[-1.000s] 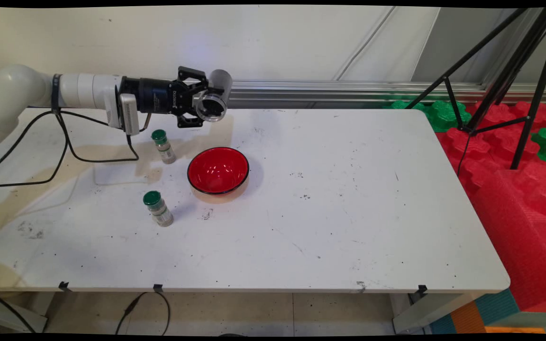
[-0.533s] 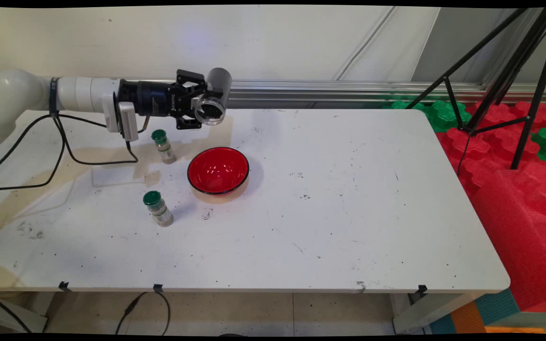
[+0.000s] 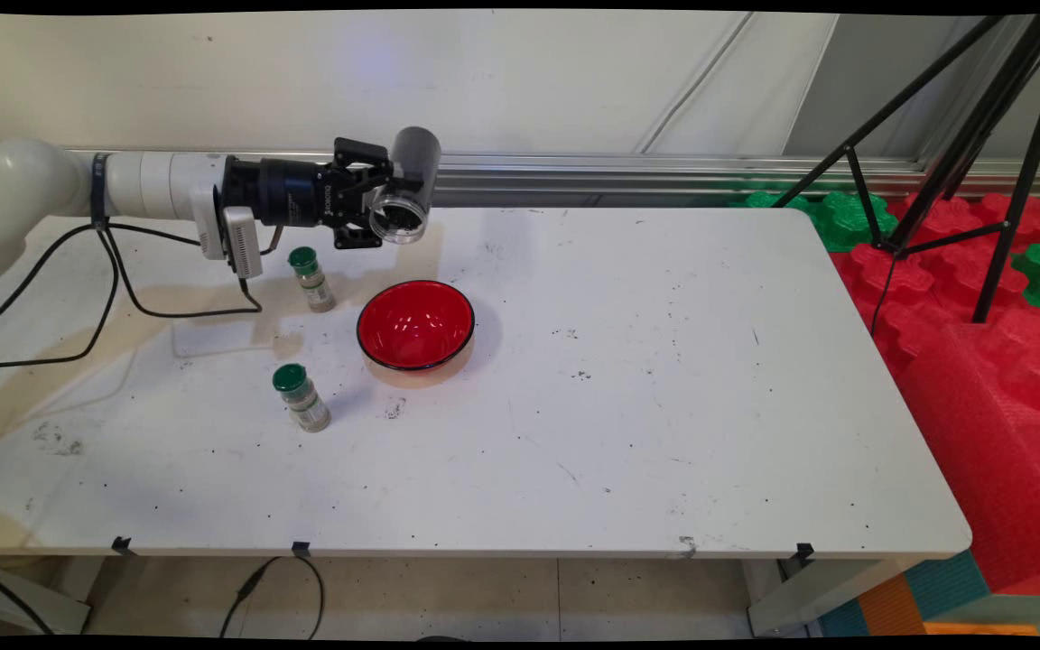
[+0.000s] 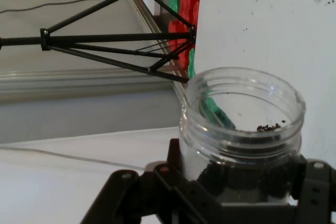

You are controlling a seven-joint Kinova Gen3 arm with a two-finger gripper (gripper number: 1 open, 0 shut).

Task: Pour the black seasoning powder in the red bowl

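My gripper [image 3: 382, 206] is shut on an uncapped clear jar [image 3: 404, 188], held tilted well above the table with its open mouth facing down and toward the camera. In the hand view the jar [image 4: 242, 129] fills the lower right between the fingers; dark grains lie inside near its rim. A red bowl [image 3: 415, 324] sits on the table below and a little nearer than the jar. A green-capped spice jar [image 3: 311, 279] stands just left of the bowl, under my wrist.
A second green-capped spice jar [image 3: 301, 397] stands nearer the front, left of the bowl. Black cables [image 3: 114, 289] hang from the arm over the table's left side. A black tripod [image 3: 962, 153] and red and green foam blocks [image 3: 980, 298] lie beyond the right edge.
The gripper with the jar has barely moved from its place; the jar has tipped toward upright, its mouth turning more downward. Nothing on the table has moved.
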